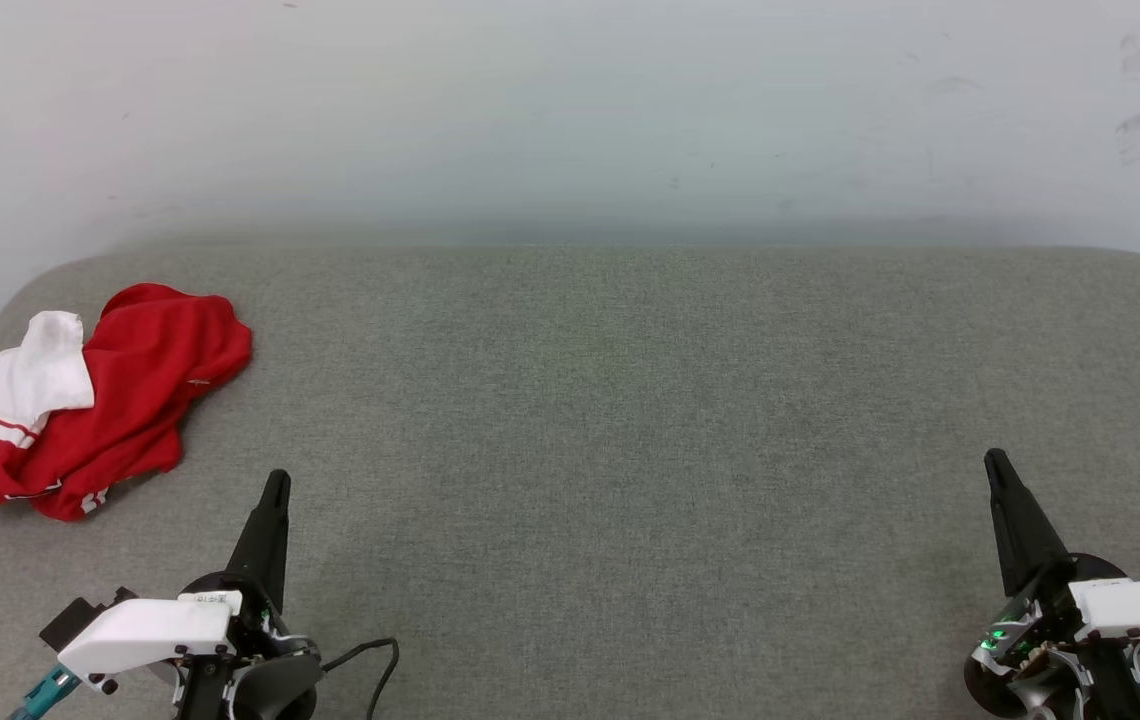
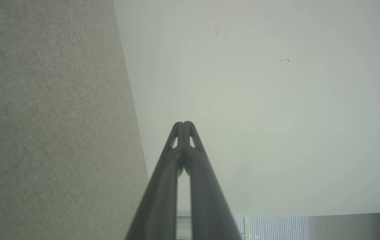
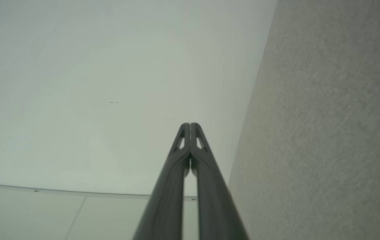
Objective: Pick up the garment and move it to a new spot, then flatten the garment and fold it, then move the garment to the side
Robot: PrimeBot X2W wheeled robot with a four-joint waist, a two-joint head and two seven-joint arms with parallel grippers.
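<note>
We see left claw (image 1: 276,482) and right claw (image 1: 996,462) pressed together, empty | garment (image 1: 150,380) heaped far-left | soft, light (it'll sag) | we favour pinching a raised red fold

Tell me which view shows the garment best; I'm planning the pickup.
Head view: the garment lies crumpled, whole, left on the gray surface. The wrist views look past the shut left gripper and right gripper at wall and surface.
</note>
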